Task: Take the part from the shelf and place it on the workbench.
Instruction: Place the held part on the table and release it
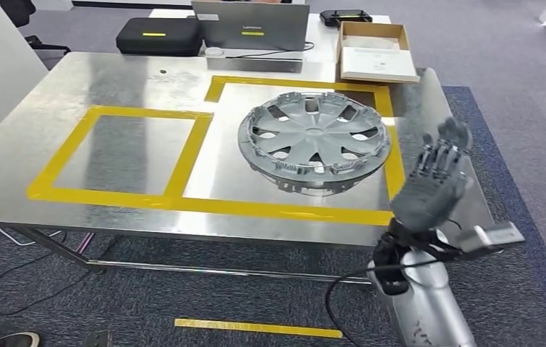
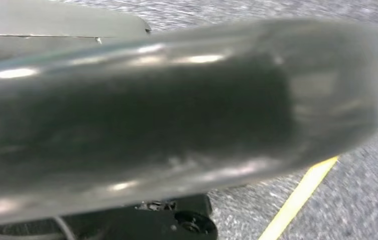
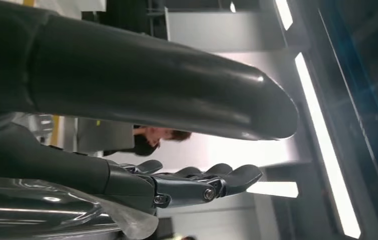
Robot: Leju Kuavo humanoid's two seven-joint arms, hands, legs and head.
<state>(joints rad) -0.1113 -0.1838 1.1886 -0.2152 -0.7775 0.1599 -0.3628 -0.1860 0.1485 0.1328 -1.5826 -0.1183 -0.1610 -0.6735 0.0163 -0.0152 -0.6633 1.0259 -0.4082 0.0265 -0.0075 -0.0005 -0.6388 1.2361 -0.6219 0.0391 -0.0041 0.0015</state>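
Silver-grey plastic, the hubcap lies face down on the steel desk, inside the right-hand of two rectangles marked in yellow tape. Its rim sits close to the tape line on the far right side and it rests flat on the metal, with nothing touching it. The left-hand taped rectangle has only bare metal inside.

In the head view the right hand is raised just beside the hubcap, over the desk's right edge, apart from the part. Its fingers point upward and are spread, holding nothing. The silver forearm rises from below with a black cable looping beside it. In the right wrist view the same hand shows its thick thumb stretched out and the fingers extended beside it, apart, with nothing between them; a person's head shows blurred behind. The left wrist view is blurred and shows a dark rounded shape close to the lens over grey carpet; whether the left hand is open or closed cannot be told.

At the far edge of the desk stand a grey laptop, a black case to its left and an open cardboard box to its right. A strip of yellow tape lies on the carpet in front of the desk.
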